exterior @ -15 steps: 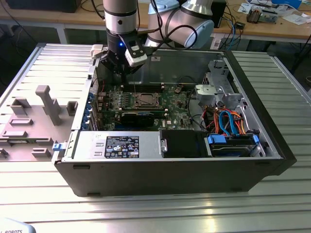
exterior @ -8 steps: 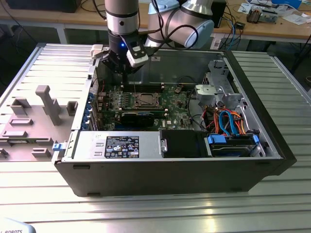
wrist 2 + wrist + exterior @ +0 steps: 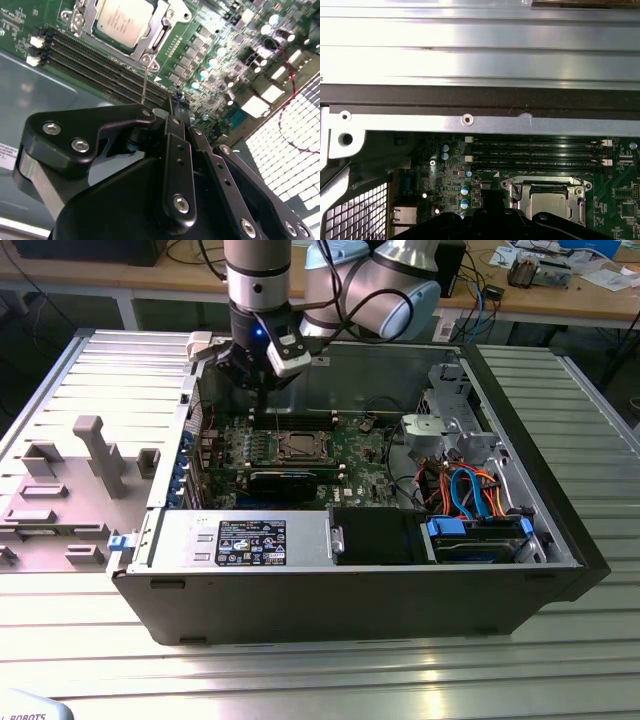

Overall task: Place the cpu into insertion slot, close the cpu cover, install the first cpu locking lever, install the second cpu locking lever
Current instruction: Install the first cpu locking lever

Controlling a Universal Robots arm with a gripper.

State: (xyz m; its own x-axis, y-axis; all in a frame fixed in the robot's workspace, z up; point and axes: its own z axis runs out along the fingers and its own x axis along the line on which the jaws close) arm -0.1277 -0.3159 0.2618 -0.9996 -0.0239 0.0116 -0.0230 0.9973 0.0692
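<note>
silver-grey cpu (image 3: 122,19) is already sitting in the insertion slot (image 3: 297,448), mid green motherboard (image 3: 360,465), with the cpu cover (image 3: 165,31) framing it and apparently down. my gripper (image 3: 262,390) hangs above the far edge of the board, over the long black memory slots (image 3: 100,65), just off the socket. so the socket lies toward the near side of the case from me and below, slightly to the exterior view's right. my fingers look drawn together with nothing between them, closed on air as far as i can judge. in the second wrist view a thin wire locking lever (image 3: 145,82) runs from the socket corner toward me, long axis pointing roughly at the gripper. judging by that, cpu placed, levers are the open item.
</note>
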